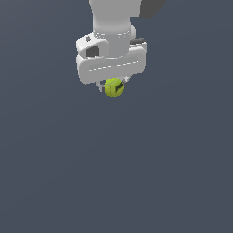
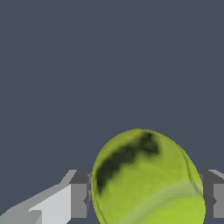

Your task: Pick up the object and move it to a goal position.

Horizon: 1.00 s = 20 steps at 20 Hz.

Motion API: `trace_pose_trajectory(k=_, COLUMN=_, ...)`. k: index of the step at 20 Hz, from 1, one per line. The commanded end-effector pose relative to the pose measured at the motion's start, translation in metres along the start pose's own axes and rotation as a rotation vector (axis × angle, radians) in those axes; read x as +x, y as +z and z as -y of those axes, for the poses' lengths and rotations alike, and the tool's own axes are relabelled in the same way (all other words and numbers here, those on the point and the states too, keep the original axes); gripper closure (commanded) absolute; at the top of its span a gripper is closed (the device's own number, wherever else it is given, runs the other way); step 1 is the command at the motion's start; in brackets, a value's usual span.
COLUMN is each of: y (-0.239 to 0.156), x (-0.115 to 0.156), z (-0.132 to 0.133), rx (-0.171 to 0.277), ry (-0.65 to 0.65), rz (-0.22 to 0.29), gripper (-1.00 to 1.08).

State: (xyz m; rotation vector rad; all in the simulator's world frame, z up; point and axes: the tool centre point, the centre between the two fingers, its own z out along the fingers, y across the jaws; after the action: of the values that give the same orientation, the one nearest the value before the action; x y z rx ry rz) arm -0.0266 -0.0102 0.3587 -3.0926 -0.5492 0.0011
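Observation:
The object is a small yellow-green ball (image 1: pixel 113 88) with a dark curved mark, sitting just under the white hand of the arm in the exterior view's upper middle. My gripper (image 1: pixel 113 85) is shut on it, a short finger showing on each side of the ball. In the wrist view the ball (image 2: pixel 148 179) fills the space between the two grey finger pads (image 2: pixel 79 194), which press against its sides. Whether the ball rests on the surface or hangs above it cannot be told.
A plain dark blue-grey surface (image 1: pixel 113 173) fills both views. No other objects, edges or goal marker show.

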Motion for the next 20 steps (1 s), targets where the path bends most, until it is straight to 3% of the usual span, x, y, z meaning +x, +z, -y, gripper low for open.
trace_pose_trajectory(k=1, y=-0.029, x=-0.007, z=-0.002, rx=0.0, ry=0.0, rz=-0.001, gripper=1.08)
trace_pose_trajectory(k=10, y=-0.11, x=-0.025, z=-0.008, rx=0.0, ry=0.0, rz=-0.001, gripper=1.08)
trace_pose_trajectory(k=20, y=-0.148, x=-0.032, z=-0.012, rx=0.0, ry=0.0, rz=-0.001, gripper=1.08)
